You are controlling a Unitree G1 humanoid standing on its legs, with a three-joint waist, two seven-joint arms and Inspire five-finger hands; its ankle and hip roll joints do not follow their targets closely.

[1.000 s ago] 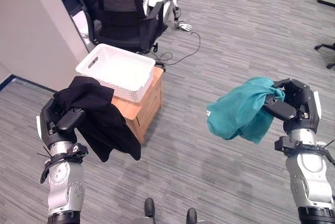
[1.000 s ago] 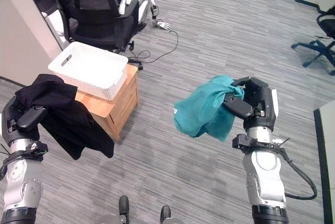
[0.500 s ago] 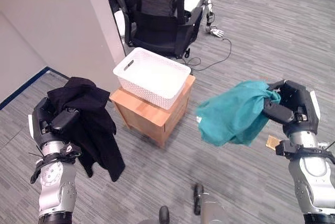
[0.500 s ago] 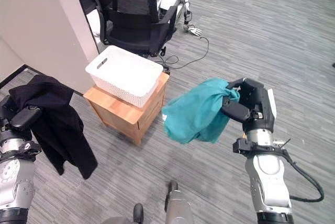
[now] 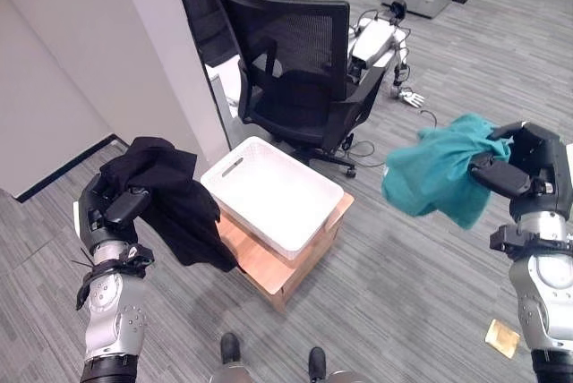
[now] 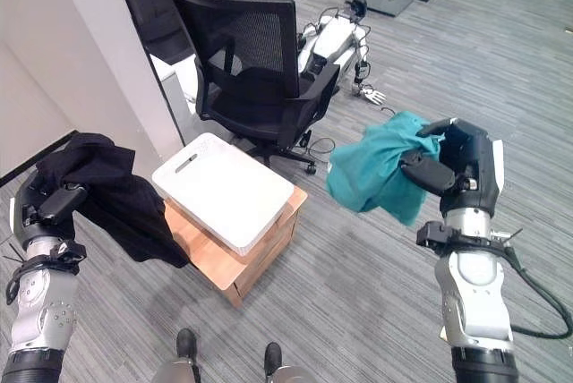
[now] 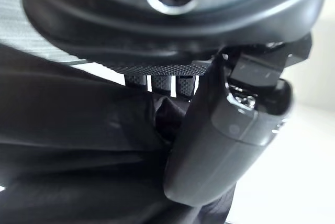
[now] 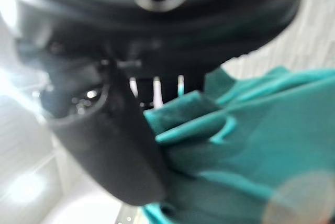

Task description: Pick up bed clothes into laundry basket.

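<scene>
A white laundry basket [image 5: 269,193] rests on a low wooden stand [image 5: 291,262] in the middle of the floor. My left hand [image 5: 115,208] is raised at the left, shut on a black garment [image 5: 175,204] that hangs down beside the basket's left end. At the right, my right hand [image 5: 524,173] is held up, shut on a teal garment [image 5: 439,173] that droops above the floor to the right of the basket. In the left wrist view the thumb [image 7: 220,145] presses black cloth [image 7: 78,145]. In the right wrist view the thumb [image 8: 112,140] pinches teal cloth [image 8: 246,140].
A black mesh office chair [image 5: 300,79] stands just behind the basket. A grey wall corner [image 5: 152,52] rises at the left. A small robot [image 5: 380,38] lies on the carpet beyond the chair. A small tan object [image 5: 502,337] lies at the lower right.
The camera has moved, so the basket and stand now sit nearer and more central, with the chair closer. Both hands still hold their garments raised.
</scene>
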